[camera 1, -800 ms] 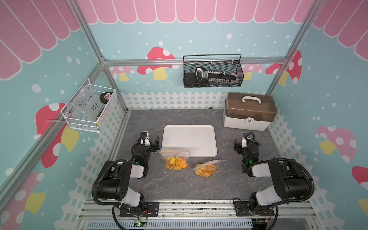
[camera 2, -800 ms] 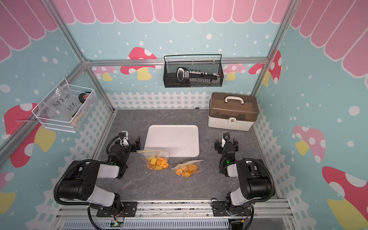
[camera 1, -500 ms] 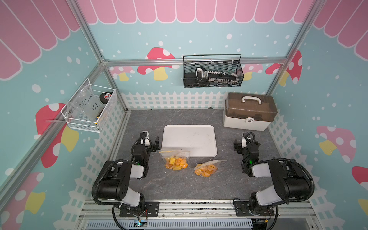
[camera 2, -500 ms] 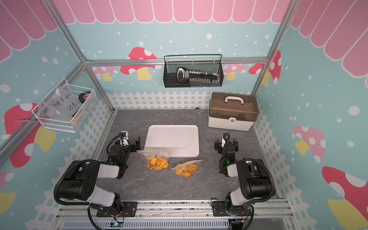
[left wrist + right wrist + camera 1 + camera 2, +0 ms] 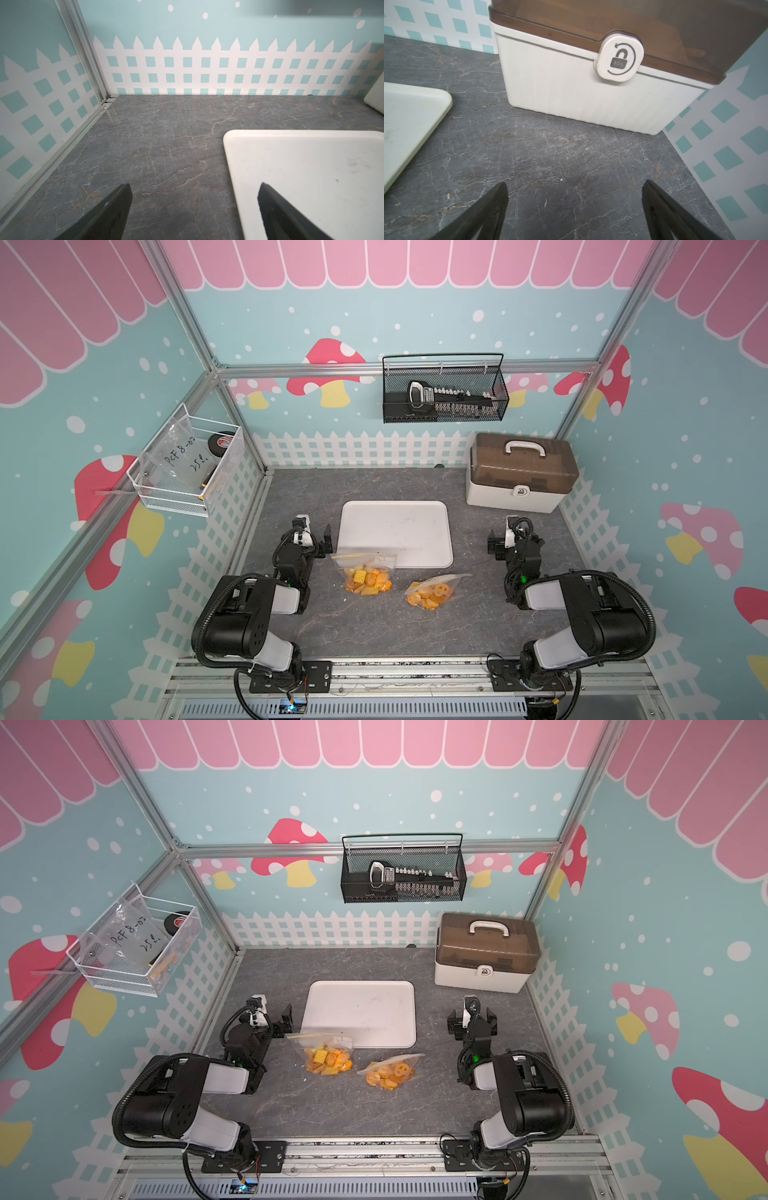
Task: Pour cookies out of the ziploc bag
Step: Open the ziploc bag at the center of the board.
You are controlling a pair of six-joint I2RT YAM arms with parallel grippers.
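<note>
Two clear ziploc bags lie on the grey table, each holding orange and yellow cookies. The left bag (image 5: 365,574) (image 5: 328,1056) has its top edge resting on the front rim of the white tray (image 5: 395,526) (image 5: 359,1011). The right bag (image 5: 432,593) (image 5: 390,1071) lies just in front of the tray's right corner. My left gripper (image 5: 313,538) (image 5: 195,186) rests open and empty beside the tray's left edge. Right of the tray, my right gripper (image 5: 513,542) (image 5: 575,184) is open and empty too. Neither bag shows in the wrist views.
A white box with a brown lid (image 5: 519,477) (image 5: 571,83) stands at the back right, just ahead of my right gripper. A black wire basket (image 5: 444,389) hangs on the back wall and a white wire basket (image 5: 187,464) on the left wall.
</note>
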